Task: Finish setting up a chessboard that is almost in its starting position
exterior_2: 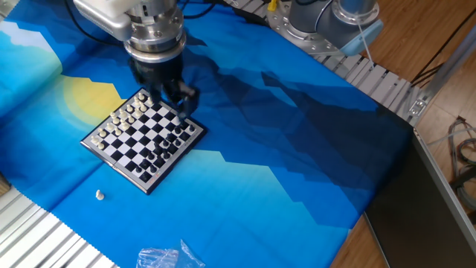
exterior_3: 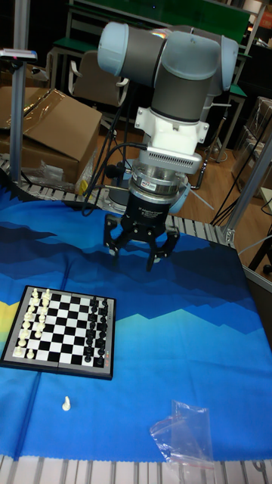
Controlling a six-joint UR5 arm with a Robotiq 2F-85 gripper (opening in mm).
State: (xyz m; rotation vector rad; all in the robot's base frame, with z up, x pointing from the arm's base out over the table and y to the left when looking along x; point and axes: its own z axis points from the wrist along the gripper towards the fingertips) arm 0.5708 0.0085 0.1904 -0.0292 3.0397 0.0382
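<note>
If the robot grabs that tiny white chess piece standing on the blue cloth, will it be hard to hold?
Probably a bit tricky. The cream chess piece looks very small next to the gripper, so it could slip out or twist. It seems to stand upright on the blue cloth, so a nudge may tip it over. It is likely stiff and very light.

We see arm (exterior_3: 170,64): grey tubes, pale-blue joint caps, white wrist block, ribbed silver ring, black cables, black gripper (exterior_3: 140,253).

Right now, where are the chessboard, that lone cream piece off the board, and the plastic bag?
chessboard (exterior_3: 64,333): tall fixed view, central squares.
lone cream piece (exterior_3: 66,404): tall fixed view, its body.
plastic bag (exterior_3: 183,440): tall fixed view, crumpled middle.
</note>
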